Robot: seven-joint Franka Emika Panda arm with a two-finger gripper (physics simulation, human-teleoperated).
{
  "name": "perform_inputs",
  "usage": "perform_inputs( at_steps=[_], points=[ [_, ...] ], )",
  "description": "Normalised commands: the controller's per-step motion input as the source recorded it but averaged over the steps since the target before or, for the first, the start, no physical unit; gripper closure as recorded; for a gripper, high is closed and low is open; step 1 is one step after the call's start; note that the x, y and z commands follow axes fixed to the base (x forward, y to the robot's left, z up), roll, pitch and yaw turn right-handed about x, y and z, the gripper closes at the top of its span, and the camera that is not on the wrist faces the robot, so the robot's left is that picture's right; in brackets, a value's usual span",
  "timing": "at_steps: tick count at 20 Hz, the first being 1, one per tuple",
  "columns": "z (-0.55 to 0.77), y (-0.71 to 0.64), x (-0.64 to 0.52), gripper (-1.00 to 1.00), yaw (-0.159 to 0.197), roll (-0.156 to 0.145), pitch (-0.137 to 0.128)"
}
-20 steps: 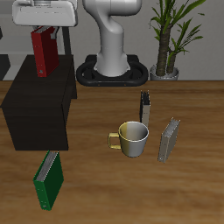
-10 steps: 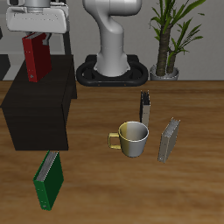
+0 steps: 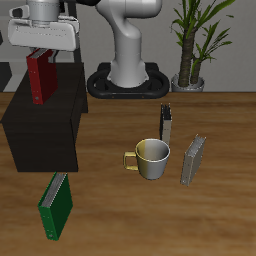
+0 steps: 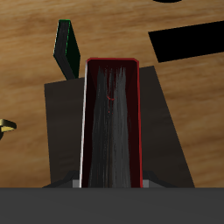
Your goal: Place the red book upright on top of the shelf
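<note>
Jaws of the gripper [image 3: 42,48] clamp the red book's [image 3: 40,77] upper edge, so it hangs upright, slightly tilted, over the shelf [image 3: 45,125]. Its lower edge looks close to the flat top, ready for setting down; contact is unclear.

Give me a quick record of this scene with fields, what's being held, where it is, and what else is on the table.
held item: red book, upright, gripped at its top edge
holder: gripper, jaws shut on the book
position: book over the shelf; contact with its top cannot be told
wrist view: red book hangs above the black shelf top
on table, front: green book standing before the shelf
on table, middle: mug, grey book, a dark book behind the mug
background: potted plant
</note>
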Motion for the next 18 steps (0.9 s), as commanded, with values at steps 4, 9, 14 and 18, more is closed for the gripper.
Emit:
perform_inputs(
  at_steps=[4, 9, 14, 18],
  points=[
    [-0.27, -0.07, 0.11, 1.00, -0.027, -0.072, 0.038],
    [-0.14, -0.12, 0.05, -1.00, -0.060, -0.091, 0.042],
    [0.05, 0.04, -0.04, -1.00, 0.010, -0.007, -0.014],
    [0.06, 0.06, -0.02, -1.00, 0.007, 0.007, -0.008]
  ],
)
